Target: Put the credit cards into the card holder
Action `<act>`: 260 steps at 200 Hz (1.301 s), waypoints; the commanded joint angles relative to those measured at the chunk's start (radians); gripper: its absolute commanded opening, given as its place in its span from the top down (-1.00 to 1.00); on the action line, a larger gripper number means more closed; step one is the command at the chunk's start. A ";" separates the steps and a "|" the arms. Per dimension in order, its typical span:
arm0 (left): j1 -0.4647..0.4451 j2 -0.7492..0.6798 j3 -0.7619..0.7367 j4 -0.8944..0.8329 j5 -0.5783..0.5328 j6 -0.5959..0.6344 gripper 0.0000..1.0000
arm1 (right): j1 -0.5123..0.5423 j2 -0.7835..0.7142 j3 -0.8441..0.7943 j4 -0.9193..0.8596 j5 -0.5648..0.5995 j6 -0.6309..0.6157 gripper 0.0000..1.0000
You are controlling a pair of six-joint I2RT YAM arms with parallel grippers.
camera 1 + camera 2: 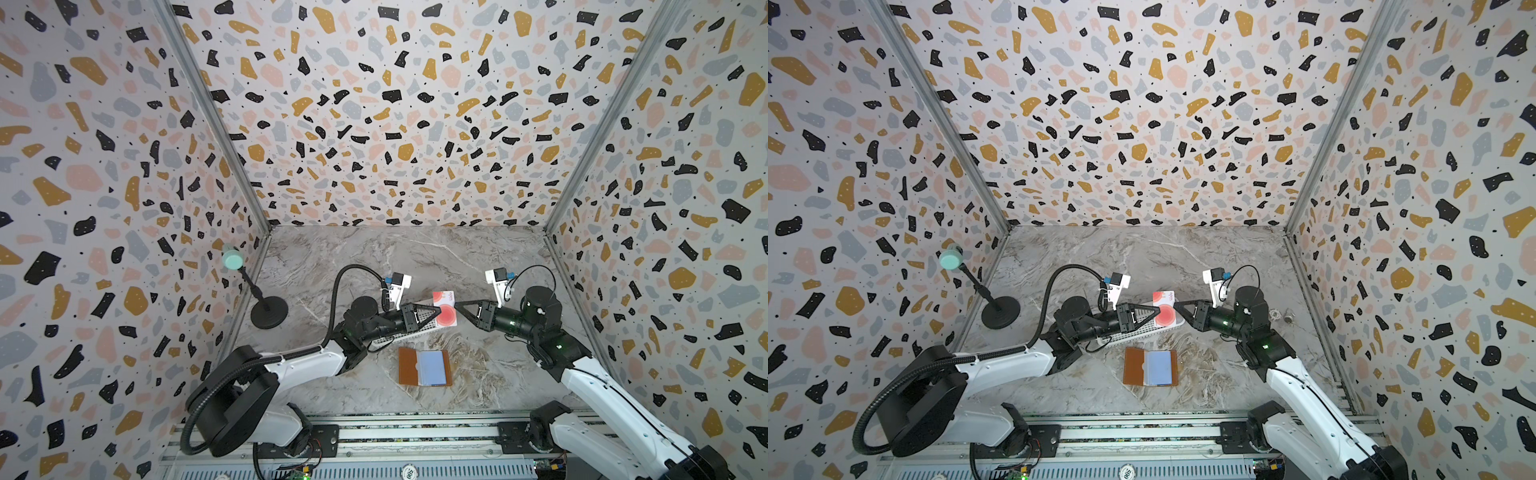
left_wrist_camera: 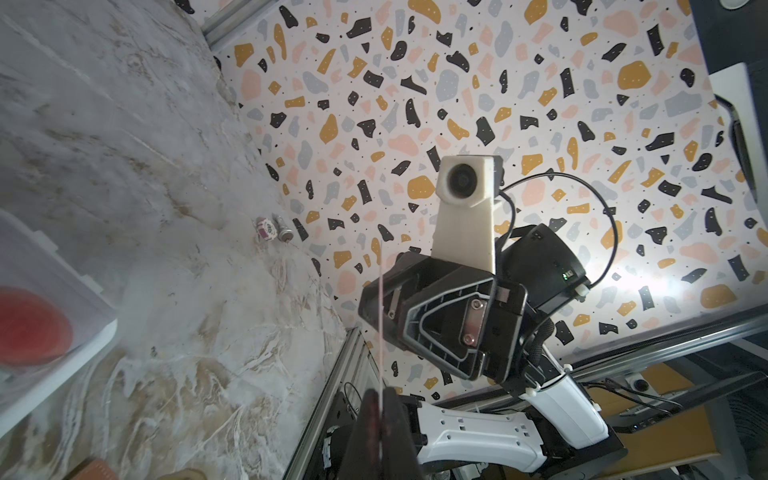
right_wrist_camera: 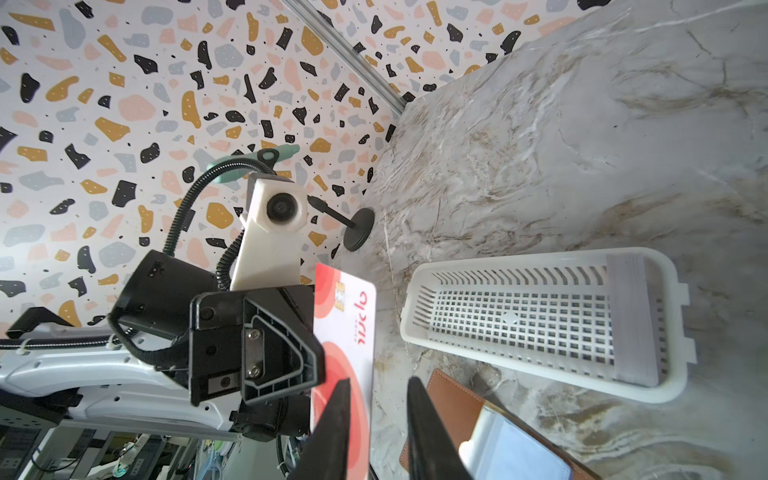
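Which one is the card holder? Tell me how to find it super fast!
Start at the grey marble table and find the white slotted basket near its middle. Just below it in both top views, lying flat and open, is the card holder. It is the only brown thing there, like a tiny book with a pale blue pocket inside.

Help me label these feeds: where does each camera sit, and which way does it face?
Top views: overhead, looking down on the table; left arm, right arm, left gripper, right gripper show.
Left wrist: on left arm, facing right arm; own jaws pinch the credit card.
Right wrist: on right arm, facing left arm, basket, card holder; own open jaws show.
Shared: that card.
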 commanded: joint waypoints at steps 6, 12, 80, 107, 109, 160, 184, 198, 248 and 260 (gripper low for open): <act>0.001 -0.115 -0.044 -0.223 -0.064 0.092 0.97 | 0.121 -0.048 -0.001 -0.136 0.229 -0.048 0.46; 0.001 -0.139 -0.061 -0.249 -0.073 0.089 0.97 | 0.157 -0.054 -0.005 -0.153 0.271 -0.045 0.46; -0.124 -0.318 -0.145 -0.499 -0.251 0.046 0.97 | 0.545 -0.024 -0.087 -0.253 0.676 0.070 0.46; -0.170 -0.315 -0.165 -0.514 -0.315 0.022 0.99 | 0.634 0.047 -0.108 -0.274 0.747 0.134 0.53; -0.173 -0.313 -0.168 -0.507 -0.317 0.019 0.99 | 0.639 0.054 -0.110 -0.275 0.751 0.138 0.54; -0.223 -0.191 -0.197 -0.371 -0.329 -0.039 1.00 | 0.700 0.167 -0.139 -0.292 0.788 0.207 0.54; -0.228 -0.171 -0.190 -0.394 -0.352 -0.036 1.00 | 0.700 0.193 -0.154 -0.276 0.792 0.215 0.54; -0.228 -0.151 -0.185 -0.406 -0.349 -0.033 1.00 | 0.700 0.208 -0.162 -0.270 0.792 0.223 0.53; -0.233 -0.116 -0.214 -0.384 -0.345 -0.021 1.00 | 0.697 0.261 -0.176 -0.219 0.765 0.210 0.53; -0.232 -0.108 -0.215 -0.375 -0.337 -0.021 1.00 | 0.697 0.270 -0.177 -0.212 0.766 0.212 0.53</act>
